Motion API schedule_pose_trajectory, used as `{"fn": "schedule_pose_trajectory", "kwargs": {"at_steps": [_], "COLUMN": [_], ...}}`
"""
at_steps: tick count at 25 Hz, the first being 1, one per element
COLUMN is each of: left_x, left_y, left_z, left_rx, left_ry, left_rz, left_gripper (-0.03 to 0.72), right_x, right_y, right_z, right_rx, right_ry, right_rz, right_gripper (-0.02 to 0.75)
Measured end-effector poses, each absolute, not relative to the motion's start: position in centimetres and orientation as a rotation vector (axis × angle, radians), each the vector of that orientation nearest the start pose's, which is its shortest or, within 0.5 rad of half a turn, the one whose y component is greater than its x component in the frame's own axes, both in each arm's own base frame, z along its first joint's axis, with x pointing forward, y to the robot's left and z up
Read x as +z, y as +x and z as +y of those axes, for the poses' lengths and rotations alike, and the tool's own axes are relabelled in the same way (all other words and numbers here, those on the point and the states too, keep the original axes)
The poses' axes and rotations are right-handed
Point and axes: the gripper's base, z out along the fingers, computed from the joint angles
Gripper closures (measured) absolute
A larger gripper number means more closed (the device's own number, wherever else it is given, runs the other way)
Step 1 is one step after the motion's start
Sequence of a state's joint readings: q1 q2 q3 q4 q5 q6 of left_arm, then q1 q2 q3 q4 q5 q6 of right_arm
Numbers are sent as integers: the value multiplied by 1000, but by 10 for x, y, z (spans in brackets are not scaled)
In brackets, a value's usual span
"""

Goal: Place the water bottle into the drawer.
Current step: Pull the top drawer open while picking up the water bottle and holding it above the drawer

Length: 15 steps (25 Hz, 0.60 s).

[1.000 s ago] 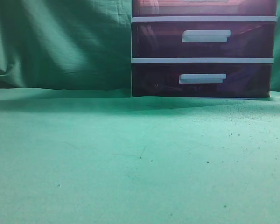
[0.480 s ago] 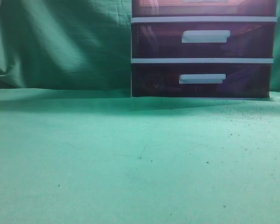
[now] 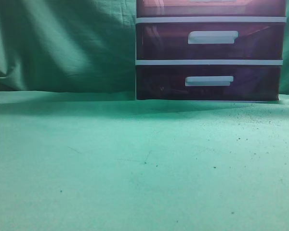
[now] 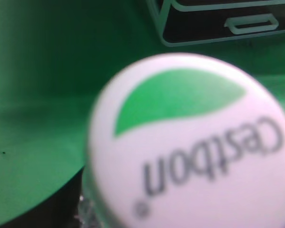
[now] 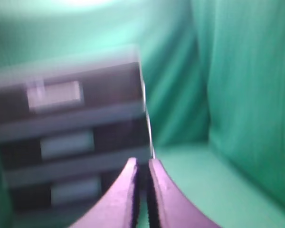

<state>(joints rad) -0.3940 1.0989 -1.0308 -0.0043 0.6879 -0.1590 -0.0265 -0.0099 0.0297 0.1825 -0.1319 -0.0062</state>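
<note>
The water bottle's white cap (image 4: 190, 142), with a green leaf and the word "Cestbon", fills the left wrist view close to the camera. It hides my left gripper's jaws; only a dark part shows at the lower left, beside clear plastic. The drawer (image 3: 211, 7) is the topmost of the dark purple-brown unit, and only its lower strip shows at the exterior view's top edge. It also shows blurred in the right wrist view (image 5: 66, 92). My right gripper (image 5: 142, 164) is shut and empty, in the air facing the unit. Neither gripper shows in the exterior view.
Two lower drawers (image 3: 209, 41) with white handles sit under the top one. The unit stands at the back right on a green cloth (image 3: 135, 163), which also hangs as a backdrop (image 3: 62, 43). A lower part of the unit shows in the left wrist view (image 4: 218, 21).
</note>
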Motion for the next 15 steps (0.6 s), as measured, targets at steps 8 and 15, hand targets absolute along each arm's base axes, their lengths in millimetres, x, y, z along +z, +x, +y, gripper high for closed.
{"fn": "schedule_pose_trajectory", "kwargs": {"at_steps": [8, 15], "left_x": [366, 366], "left_y": [203, 202], "left_z": [-100, -101], "left_rx": [-409, -420], "left_ry": [480, 494], "left_rz": [2188, 2182], "left_gripper": [393, 393], "right_x": [293, 342], "right_y": [48, 94], "right_z": [1, 4], "right_rx": [212, -104], "right_ry": [184, -184], "right_rz": [1396, 1666], "right_gripper": [690, 690]}}
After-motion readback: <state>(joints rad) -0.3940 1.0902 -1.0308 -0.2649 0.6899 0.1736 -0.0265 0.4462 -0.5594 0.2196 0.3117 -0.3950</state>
